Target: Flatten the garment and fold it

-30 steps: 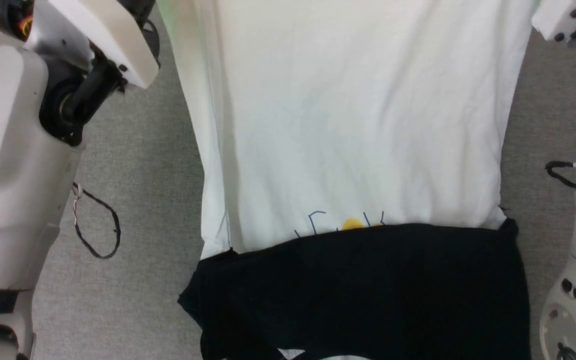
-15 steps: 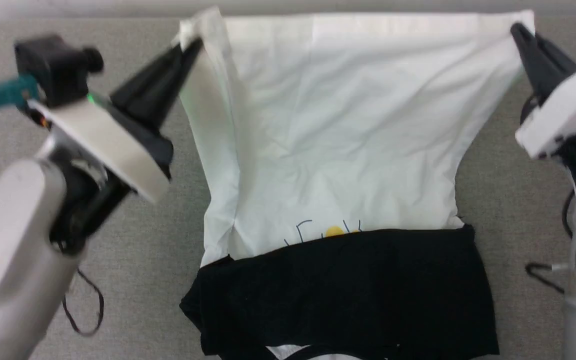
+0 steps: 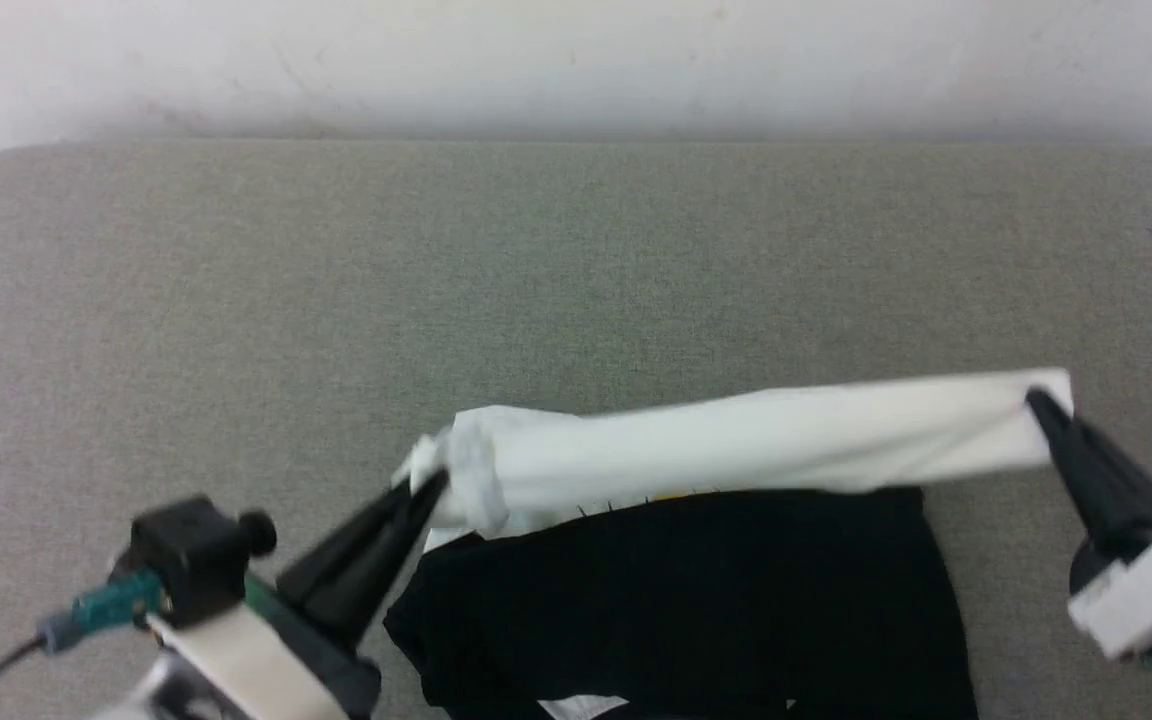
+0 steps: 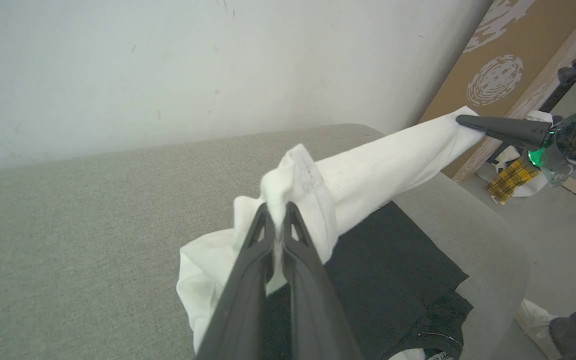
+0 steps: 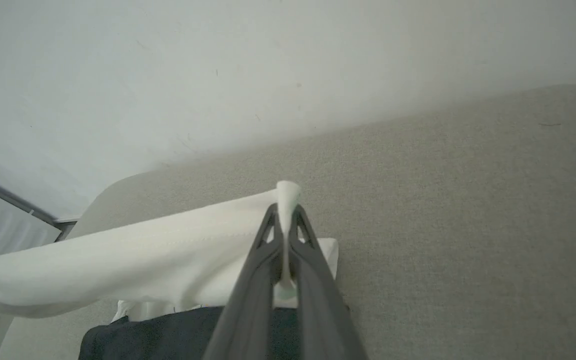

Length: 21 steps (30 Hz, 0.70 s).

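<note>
left tool [image 3: 435,483], right tool [image 3: 1034,398] pinch garment [image 3: 736,440] | white edge taut | black beneath

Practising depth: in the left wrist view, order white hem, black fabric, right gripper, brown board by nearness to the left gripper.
1. white hem, pinched in left gripper
2. black fabric, lower right
3. right gripper, hem's far end
4. brown board, upper right

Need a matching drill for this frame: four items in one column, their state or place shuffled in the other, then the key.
1 left tool
2 right tool
3 shirt's black part
4 table

A grey surface underneath
B lying on the table
C shut on the lifted white edge, head view's left end
D shut on the lifted white edge, head view's right end

Pairs: 1-C, 2-D, 3-B, 4-A
</note>
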Motion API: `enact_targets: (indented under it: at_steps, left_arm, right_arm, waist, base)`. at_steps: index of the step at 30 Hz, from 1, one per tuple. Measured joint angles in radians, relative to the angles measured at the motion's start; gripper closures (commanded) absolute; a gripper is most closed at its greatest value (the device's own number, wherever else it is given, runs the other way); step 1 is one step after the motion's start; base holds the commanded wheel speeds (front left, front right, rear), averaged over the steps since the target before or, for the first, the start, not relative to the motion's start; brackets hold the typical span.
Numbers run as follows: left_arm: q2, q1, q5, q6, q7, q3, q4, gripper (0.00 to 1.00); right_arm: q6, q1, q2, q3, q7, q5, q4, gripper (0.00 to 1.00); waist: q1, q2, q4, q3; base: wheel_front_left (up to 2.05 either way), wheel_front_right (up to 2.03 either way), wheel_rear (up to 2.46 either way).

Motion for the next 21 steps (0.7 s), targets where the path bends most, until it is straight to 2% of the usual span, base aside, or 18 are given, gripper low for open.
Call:
enact_targets:
  at_steps: [6, 13, 18, 21]
  left_arm:
    - [0.027, 0.159, -0.067, 0.016, 0.014, -0.043, -0.068, 1.00]
    - [0.040, 0.249, -0.114, 0.034, 0.089, -0.115, -0.082, 1.00]
    - [0.025, 0.258, -0.112, 0.032, 0.110, -0.165, -0.023, 1.00]
    - [0.003, 0.257, -0.106, 0.013, 0.110, -0.188, 0.043, 1.00]
  right_arm:
    - [0.000, 0.202, 0.000, 0.007, -0.023, 0.085, -0.016, 1.00]
    - [0.000, 0.344, 0.000, 0.071, 0.027, 0.091, -0.021, 1.00]
    - [0.000, 0.399, 0.000, 0.082, 0.076, 0.061, -0.021, 1.00]
    - [0.000, 0.405, 0.000, 0.089, 0.077, 0.037, -0.003, 1.00]
  waist:
    - [0.0000, 0.0000, 0.014, -0.032]
    - [0.0002, 0.0000, 0.011, -0.055]
    - [0.0002, 0.0000, 0.003, -0.063]
    - [0.0003, 0.0000, 0.003, -0.064]
  base:
    - [0.00, 0.00, 0.00]
    - [0.00, 0.00, 0.00]
    - [0.00, 0.00, 0.00]
    - [0.00, 0.00, 0.00]
